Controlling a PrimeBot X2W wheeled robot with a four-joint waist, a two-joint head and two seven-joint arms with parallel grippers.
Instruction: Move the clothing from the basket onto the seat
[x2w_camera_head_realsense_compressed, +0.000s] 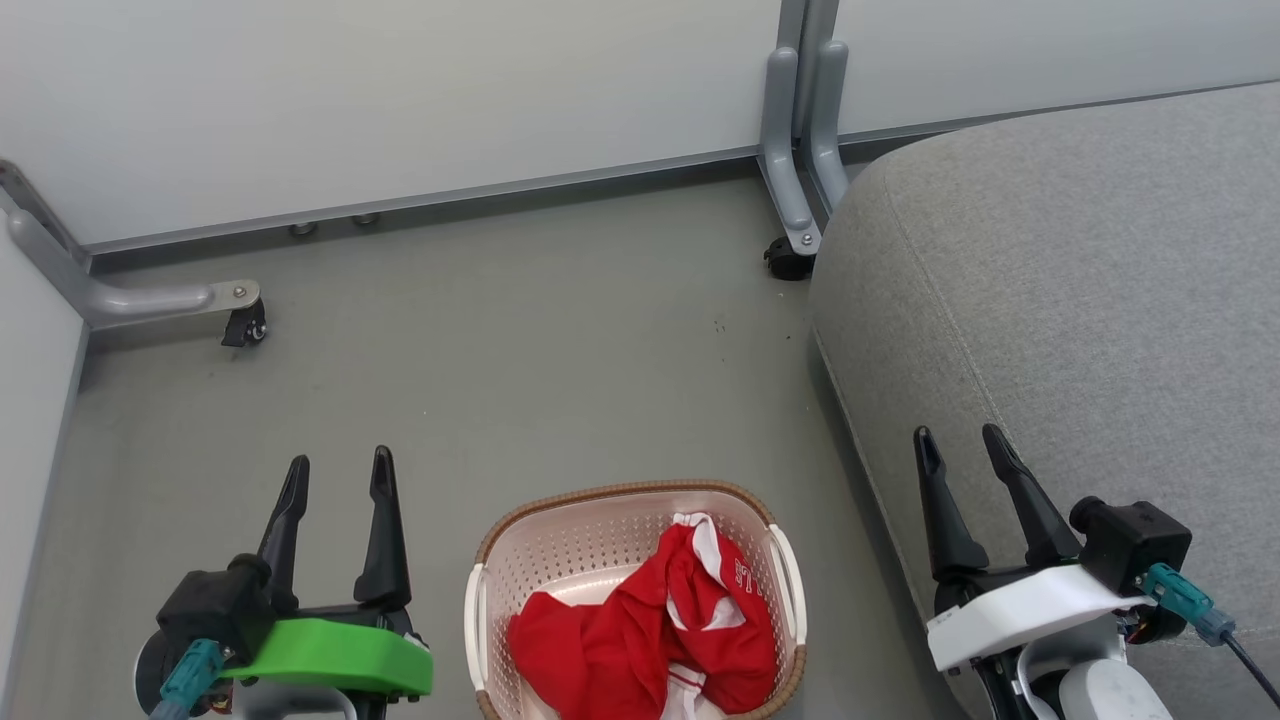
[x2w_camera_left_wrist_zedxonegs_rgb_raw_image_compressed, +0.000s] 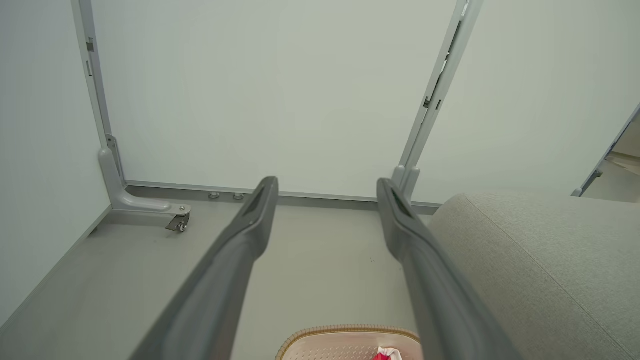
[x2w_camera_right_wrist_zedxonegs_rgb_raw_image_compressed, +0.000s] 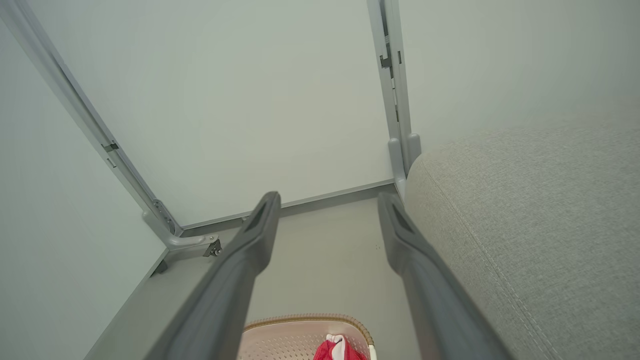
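Reaching into the basket (x2w_camera_head_realsense_compressed: 610, 494) carried the chief risks at this stage, in my judgement. The clothing (x2w_camera_head_realsense_compressed: 640, 625), a crumpled red heap with white stripes lying toward the basket's right wall, could be pinched by a single loose fold, so that the rest might trail, snag on the woven-look rim, and tip or drag the light basket across the floor (x2w_camera_head_realsense_compressed: 520, 380). Were the heap more than one piece, part of it might slip free and drop between basket and seat (x2w_camera_head_realsense_compressed: 1080, 300). A finger driven too deep could also catch in the perforated wall. The seat, a broad grey cushion, stood just to the right of the basket, and no garment lay on it yet. My left gripper (x2w_camera_head_realsense_compressed: 340, 458) hovered over bare floor just left of the basket, its two dark fingers spread wide, holding nothing and touching nothing. My right gripper (x2w_camera_head_realsense_compressed: 957, 432) was likewise fully parted and empty, its fingers lying across the seat's rounded edge in the head view; whether they brushed the fabric I could not tell.
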